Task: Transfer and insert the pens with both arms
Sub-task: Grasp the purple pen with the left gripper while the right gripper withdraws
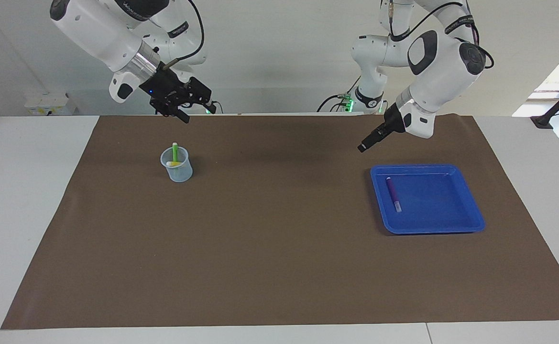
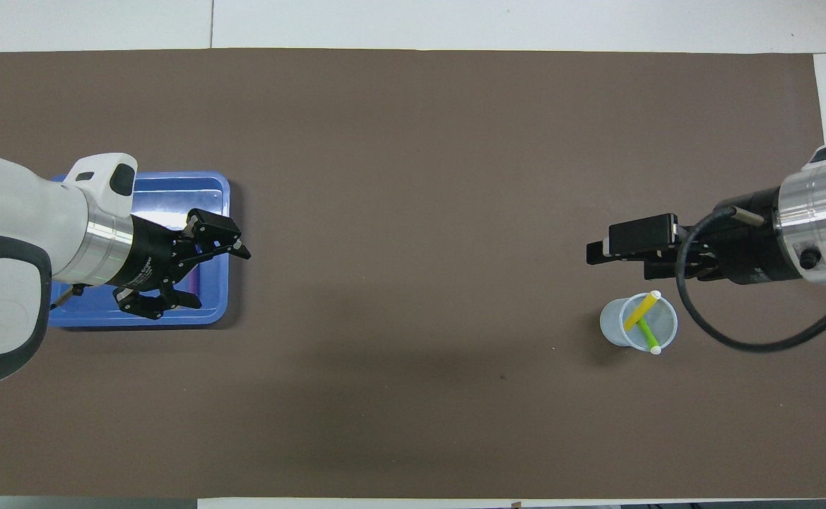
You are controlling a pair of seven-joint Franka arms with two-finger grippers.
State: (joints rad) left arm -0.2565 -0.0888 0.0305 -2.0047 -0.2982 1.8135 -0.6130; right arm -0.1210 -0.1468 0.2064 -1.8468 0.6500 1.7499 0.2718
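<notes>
The purple pen (image 1: 393, 193) lies in the blue tray (image 1: 470, 200); in the overhead view my left gripper covers most of it. The green pen (image 1: 174, 152) and the yellow pen (image 1: 174, 164) stand in a clear cup (image 1: 180, 173), and both also show in the overhead view, green (image 2: 647, 336) and yellow (image 2: 639, 312). My left gripper (image 2: 218, 279) is open and empty, in the air over the tray's edge toward the table's middle (image 1: 363, 147). My right gripper (image 1: 197, 113) is open and empty, raised well above the cup.
A brown mat (image 1: 279, 267) covers the table. The tray (image 2: 172, 178) sits toward the left arm's end and the cup (image 2: 614, 325) toward the right arm's end. White table surface borders the mat.
</notes>
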